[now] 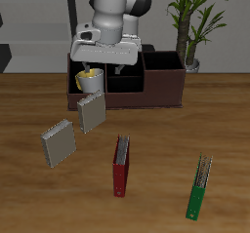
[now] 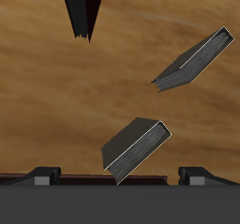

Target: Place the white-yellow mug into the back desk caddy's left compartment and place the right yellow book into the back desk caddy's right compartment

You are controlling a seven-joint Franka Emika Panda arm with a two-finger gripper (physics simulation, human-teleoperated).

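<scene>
Spreading wide apart, the two dark fingers [image 2: 42, 175] of the robot's gripper [image 2: 117, 176] show nothing between them in the wrist view. In the exterior view the gripper [image 1: 101, 65] hangs in the upper middle of the frame, just above the white-yellow mug [image 1: 90, 79], a round off-white mug with a yellow inside.

The mug sits low inside the left compartment [image 1: 82, 93], the end well of the back desk caddy [image 1: 161, 89], a long dark reddish-brown open box. So the first half of the task looks done, though whether the mug stands flat on the lining is hidden.

The right compartment [image 1: 166, 65] at the opposite end holds nothing that shows. The right yellow book [image 1: 57, 144], a thin slab with a dull greyish cover, stands tilted on the wooden table [image 1: 156, 139] just in front of the caddy's left part; the wrist view shows it too [image 2: 192, 61]. A second similar book [image 1: 91, 112] leans in the frame's lower left. A red book [image 1: 120, 166] and a green book [image 1: 199, 188] lie nearer the bottom edge. Fetching and stowing that book is what remains.
</scene>
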